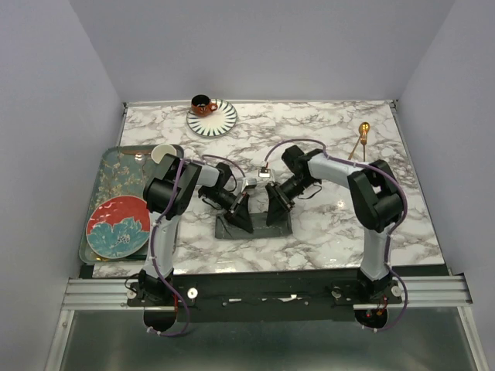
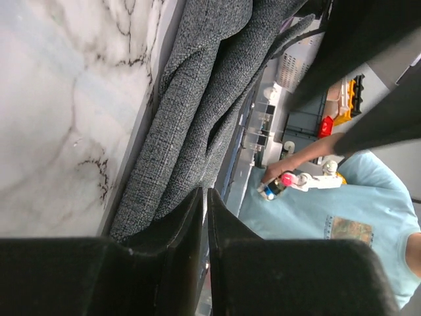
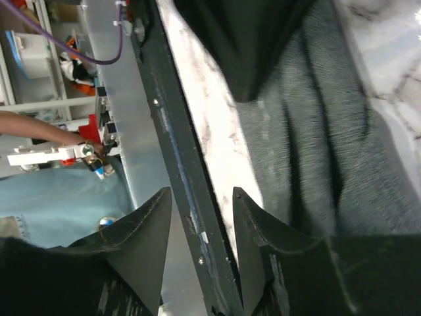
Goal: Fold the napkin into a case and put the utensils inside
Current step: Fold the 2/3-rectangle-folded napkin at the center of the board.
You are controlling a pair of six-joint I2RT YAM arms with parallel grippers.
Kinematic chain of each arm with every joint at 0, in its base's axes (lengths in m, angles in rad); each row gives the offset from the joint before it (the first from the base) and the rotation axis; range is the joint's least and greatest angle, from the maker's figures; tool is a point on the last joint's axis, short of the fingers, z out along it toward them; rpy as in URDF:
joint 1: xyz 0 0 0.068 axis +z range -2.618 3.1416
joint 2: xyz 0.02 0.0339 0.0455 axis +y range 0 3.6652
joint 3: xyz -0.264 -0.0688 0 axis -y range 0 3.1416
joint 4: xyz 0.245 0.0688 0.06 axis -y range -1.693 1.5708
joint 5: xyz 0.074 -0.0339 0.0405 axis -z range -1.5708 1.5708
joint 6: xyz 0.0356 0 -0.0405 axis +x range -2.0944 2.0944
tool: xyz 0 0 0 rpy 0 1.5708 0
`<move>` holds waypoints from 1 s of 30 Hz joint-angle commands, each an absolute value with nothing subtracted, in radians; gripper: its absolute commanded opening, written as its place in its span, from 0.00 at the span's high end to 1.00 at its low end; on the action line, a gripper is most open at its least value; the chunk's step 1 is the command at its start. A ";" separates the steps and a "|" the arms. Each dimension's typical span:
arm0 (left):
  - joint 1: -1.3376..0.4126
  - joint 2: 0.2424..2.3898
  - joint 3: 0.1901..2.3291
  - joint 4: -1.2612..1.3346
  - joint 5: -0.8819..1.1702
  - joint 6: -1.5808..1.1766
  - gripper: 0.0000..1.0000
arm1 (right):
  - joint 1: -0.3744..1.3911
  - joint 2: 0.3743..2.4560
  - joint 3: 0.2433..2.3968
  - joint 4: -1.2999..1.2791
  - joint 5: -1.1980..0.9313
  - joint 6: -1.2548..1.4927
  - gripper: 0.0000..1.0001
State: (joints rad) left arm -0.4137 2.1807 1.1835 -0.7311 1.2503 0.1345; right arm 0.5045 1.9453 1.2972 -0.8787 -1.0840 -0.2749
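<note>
Grey napkin (image 1: 263,230): bunched in lengthwise folds on the marble desk (image 1: 332,124), right under both pincers (close to the near edge).
Left pincer (image 2: 205,191): jaws almost together, only a slit between them; tips at the cloth's edge, and I cannot tell whether a fold is nipped.
Right pincer (image 3: 202,192): released, nothing between the jaws; cloth just beside it.
Utensils (image 1: 362,137): well apart, beyond the Right pincer, near the far corner.

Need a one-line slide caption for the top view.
Left tool and right tool at the folded napkin; gold utensils wait at far right.
</note>
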 commanded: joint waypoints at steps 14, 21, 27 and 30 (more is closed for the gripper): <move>-0.385 2.163 1.312 -0.919 1.118 0.410 0.58 | 0.433 2.157 1.256 -0.762 -0.910 -0.173 0.60; -0.385 2.037 1.281 -0.936 1.140 0.400 0.59 | 0.431 2.151 1.258 -0.759 -0.887 -0.178 0.61; -0.387 1.984 1.247 -0.939 1.176 0.344 0.62 | 0.433 2.148 1.266 -0.759 -0.874 -0.179 0.61; -0.387 1.948 1.226 -0.937 1.184 0.328 0.64 | 0.431 2.148 1.272 -0.759 -0.871 -0.175 0.61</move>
